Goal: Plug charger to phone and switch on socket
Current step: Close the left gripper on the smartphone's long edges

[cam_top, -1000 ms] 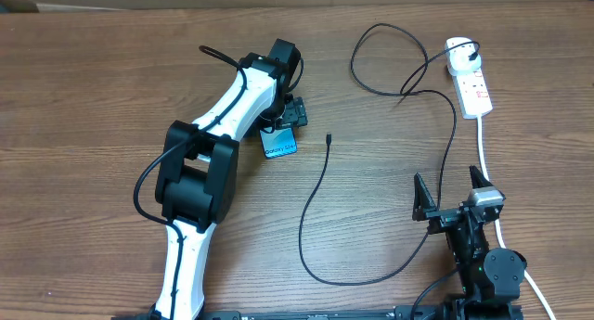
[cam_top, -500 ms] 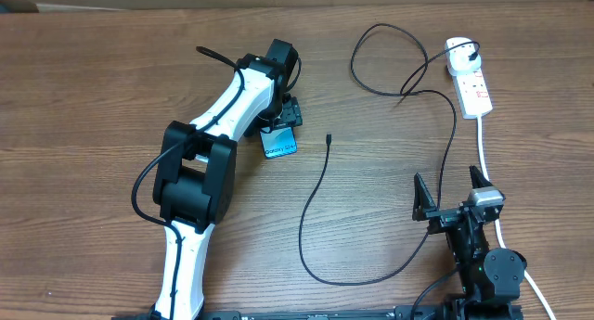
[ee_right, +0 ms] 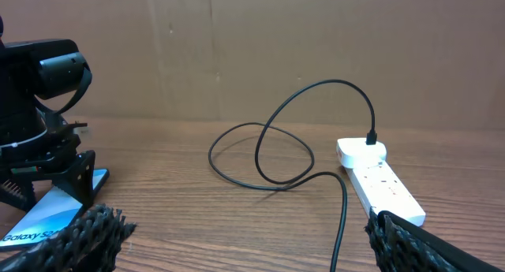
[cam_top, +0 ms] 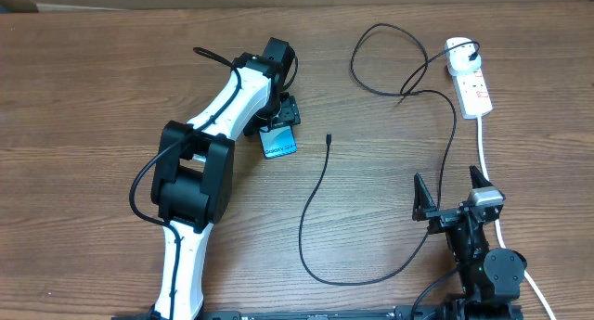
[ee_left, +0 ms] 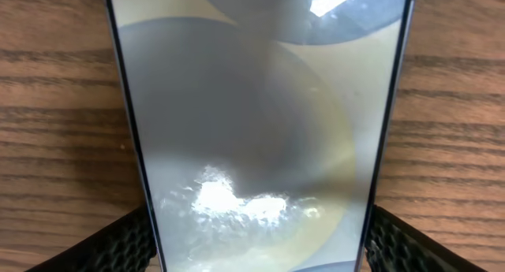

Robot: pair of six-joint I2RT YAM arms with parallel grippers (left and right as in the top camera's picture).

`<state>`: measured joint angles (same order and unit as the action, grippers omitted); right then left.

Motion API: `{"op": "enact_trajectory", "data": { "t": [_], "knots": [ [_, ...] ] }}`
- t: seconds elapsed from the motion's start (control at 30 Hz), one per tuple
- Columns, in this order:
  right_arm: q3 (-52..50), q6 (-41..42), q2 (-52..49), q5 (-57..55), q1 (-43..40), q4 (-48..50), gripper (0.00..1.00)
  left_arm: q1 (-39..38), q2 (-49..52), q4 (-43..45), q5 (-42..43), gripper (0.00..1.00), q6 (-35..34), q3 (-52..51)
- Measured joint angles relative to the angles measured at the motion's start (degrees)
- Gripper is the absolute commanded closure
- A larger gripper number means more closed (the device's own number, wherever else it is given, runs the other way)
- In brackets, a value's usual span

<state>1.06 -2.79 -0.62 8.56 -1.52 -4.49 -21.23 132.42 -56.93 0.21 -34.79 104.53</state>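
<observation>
While left jaws straddle phone (ee_left: 252, 130), grip unclear, and right jaws gape empty, charger tip (cam_top: 329, 137) lies unplugged outside both, socket (cam_top: 473, 88) switch pending.

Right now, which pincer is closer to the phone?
Left. The left pincer sits right over the phone, fingers either side; the right pincer hangs far off beside the white cord.

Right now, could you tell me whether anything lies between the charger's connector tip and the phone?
Nothing visible does: only bare wooden table separates the connector tip of the thin black charger cable from the slim blue-screened phone between the fingers of the left tool.
</observation>
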Motion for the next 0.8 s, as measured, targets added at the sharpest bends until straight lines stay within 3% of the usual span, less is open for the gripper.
{"op": "enact_trajectory", "data": {
  "t": [0.8],
  "knots": [
    [0.00,0.00,0.00,0.00,0.00,0.00,0.00,-0.52,-0.04,-0.07,-0.59,0.21,0.00,0.02]
  ]
}}
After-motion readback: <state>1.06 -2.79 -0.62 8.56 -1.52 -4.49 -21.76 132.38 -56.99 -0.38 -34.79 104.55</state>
